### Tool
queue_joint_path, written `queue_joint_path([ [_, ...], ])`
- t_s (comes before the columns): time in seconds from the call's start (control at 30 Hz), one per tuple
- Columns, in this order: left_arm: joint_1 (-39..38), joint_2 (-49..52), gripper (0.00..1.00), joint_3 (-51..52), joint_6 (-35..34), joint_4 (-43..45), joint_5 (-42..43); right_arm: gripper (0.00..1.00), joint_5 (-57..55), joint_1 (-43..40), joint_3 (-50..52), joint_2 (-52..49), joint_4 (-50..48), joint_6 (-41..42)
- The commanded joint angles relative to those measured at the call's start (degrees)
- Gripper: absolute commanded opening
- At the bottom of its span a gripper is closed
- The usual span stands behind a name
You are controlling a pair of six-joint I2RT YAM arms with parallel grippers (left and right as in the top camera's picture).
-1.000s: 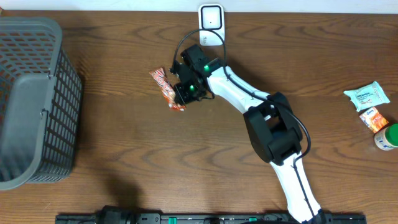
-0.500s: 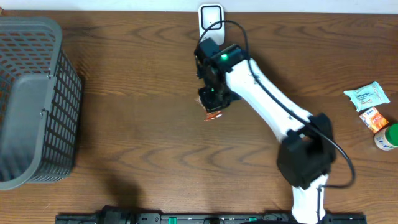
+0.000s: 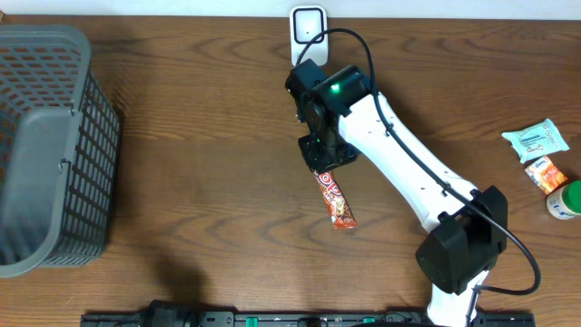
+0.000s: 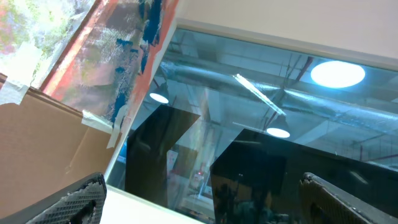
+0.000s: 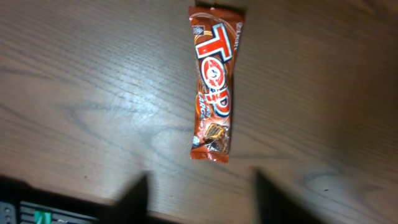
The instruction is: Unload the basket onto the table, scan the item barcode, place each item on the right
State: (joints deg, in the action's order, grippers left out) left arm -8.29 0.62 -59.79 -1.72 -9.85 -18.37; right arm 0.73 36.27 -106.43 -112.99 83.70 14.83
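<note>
- Jaws of the right gripper [image 5: 200,179] stand apart, two blurred dark fingers with nothing between them. Those of the left gripper [image 4: 202,182] are spread wide and empty, pointed up at ceiling lights.
- The candy bar [image 3: 335,198] lies flat on the table [image 3: 200,200], toward the front edge from the white scanner [image 3: 309,25] and slightly to its right.
- The right gripper hangs between scanner and bar, and its white arm crosses the wood front-right of the scanner.
- Far left of the scanner stands a grey basket [image 3: 100,136].
- Far right, by the table edge, lie a wipes packet [image 3: 537,139], a small orange packet [image 3: 546,174] and what looks like a green-capped jar [image 3: 565,200].
- Bare brown wood lies open from the scanner leftward to the basket.
</note>
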Motion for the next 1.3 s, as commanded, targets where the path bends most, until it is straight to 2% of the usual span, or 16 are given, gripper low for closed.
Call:
queue_joint_path([
  [0.0,0.2,-0.5,0.98,0.1,-0.5,0.3,-0.3,0.79,-4.6,1.0,0.5,0.9,-1.4,-0.1],
  [0.03,0.2,-0.5,0.98,0.1,-0.5,0.3,-0.3,0.86,-6.8,1.4,1.0,0.8,-2.6,-0.1],
  [0.13,0.2,-0.5,0.98,0.1,-0.5,0.3,-0.3,0.86,-14.1,3.5,3.8,-0.2,-7.8,0.4],
  [0.2,0.2,-0.5,0.98,0.0,-0.5,0.3,-0.3,0.78,-16.8,5.1,6.8,-0.9,-11.8,2.7],
  [0.27,0.2,-0.5,0.98,0.1,-0.5,0.3,-0.3,0.63,-18.8,6.8,10.6,-1.7,-16.9,3.5],
  [0.3,0.2,-0.5,0.98,0.1,-0.5,0.3,-0.3,0.59,-20.3,7.7,12.5,-2.4,-19.6,3.6],
  [0.47,0.2,-0.5,0.98,0.0,-0.5,0.3,-0.3,0.59,-31.4,11.9,17.6,-7.1,-29.0,3.6],
  [0.6,0.2,-0.5,0.98,0.0,-0.5,0.6,-0.3,0.58,-35.8,12.9,17.6,-11.9,-29.6,5.8],
  [0.8,0.2,-0.5,0.98,0.0,-0.5,0.8,-0.3,0.58,-36.2,12.5,17.6,-14.7,-27.5,9.2],
  [0.93,0.2,-0.5,0.98,0.0,-0.5,0.8,-0.3,0.54,-34.8,12.0,17.6,-15.7,-27.5,9.1],
  [1.0,0.2,-0.5,0.98,0.0,-0.5,0.8,-0.3,0.45,-33.1,11.8,17.6,-16.7,-27.3,9.1],
  [1.03,0.2,-0.5,0.98,0.0,-0.5,0.8,-0.3,0.35,-31.8,11.8,17.7,-17.9,-27.1,9.2],
  [1.2,0.2,-0.5,0.98,0.0,-0.5,0.8,-0.3,0.03,-30.5,11.7,17.7,-22.3,-25.9,11.5],
  [1.27,0.2,-0.5,0.98,0.0,-0.5,0.8,-0.3,0.01,-30.0,11.8,17.7,-22.9,-24.9,11.5],
])
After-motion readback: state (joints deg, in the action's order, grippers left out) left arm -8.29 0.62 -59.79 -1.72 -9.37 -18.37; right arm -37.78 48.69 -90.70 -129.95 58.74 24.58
